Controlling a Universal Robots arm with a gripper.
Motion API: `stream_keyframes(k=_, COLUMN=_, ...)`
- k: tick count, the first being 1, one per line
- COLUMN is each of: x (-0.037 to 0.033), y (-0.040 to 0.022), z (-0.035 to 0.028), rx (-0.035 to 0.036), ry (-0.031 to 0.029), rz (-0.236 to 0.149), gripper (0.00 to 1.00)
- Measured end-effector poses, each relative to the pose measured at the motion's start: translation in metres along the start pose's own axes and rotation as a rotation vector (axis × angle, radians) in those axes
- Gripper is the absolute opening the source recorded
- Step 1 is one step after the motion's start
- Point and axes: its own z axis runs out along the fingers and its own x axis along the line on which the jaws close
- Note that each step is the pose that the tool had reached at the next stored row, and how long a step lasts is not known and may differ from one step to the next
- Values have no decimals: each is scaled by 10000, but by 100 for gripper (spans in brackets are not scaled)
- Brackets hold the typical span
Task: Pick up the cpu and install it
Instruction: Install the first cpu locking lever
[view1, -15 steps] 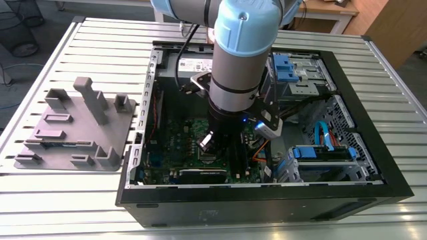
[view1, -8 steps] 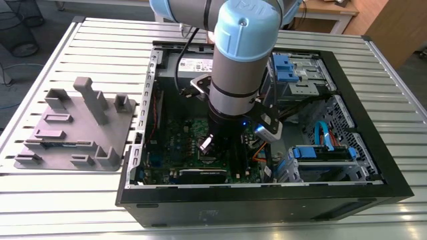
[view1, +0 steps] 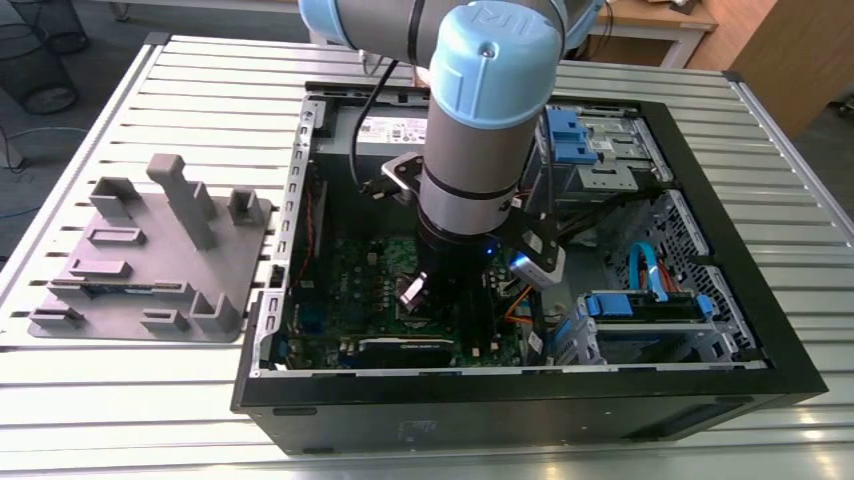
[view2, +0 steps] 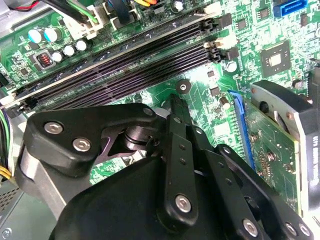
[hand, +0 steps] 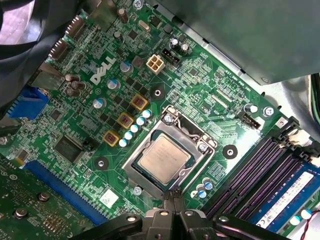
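**CPU seated in socket; claw closed and empty just beside it**

- Item: CPU (hand: 164, 158), pale metal top, lay flat inside the socket frame (hand: 169, 150) on the green motherboard (hand: 210, 100), just ahead of the claw tips.
- Claw: gripper (hand: 173, 196) hung low inside the open computer case (view1: 747, 330); in the first wrist view its fingers (hand: 176, 201) met at a point with nothing between them, at the socket's near edge. In the second wrist view the gripper (view2: 176, 107) showed the same pinched tips.
- To one side of the claw: dark memory slots (hand: 260, 172). To the other: blue expansion slot (hand: 60, 185).
- Well away, outside the case: grey fixture plate (view1: 147, 260).
- Step, as judged: placement looked complete, with the chip released.
- Requirement: any further move would need a straight lift clear, without dragging across the chip.
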Motion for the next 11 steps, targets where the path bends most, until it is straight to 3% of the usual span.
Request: stream_keyframes(k=11, x=-47, y=-37, z=7, rx=-1, ry=-3, rz=0, gripper=11)
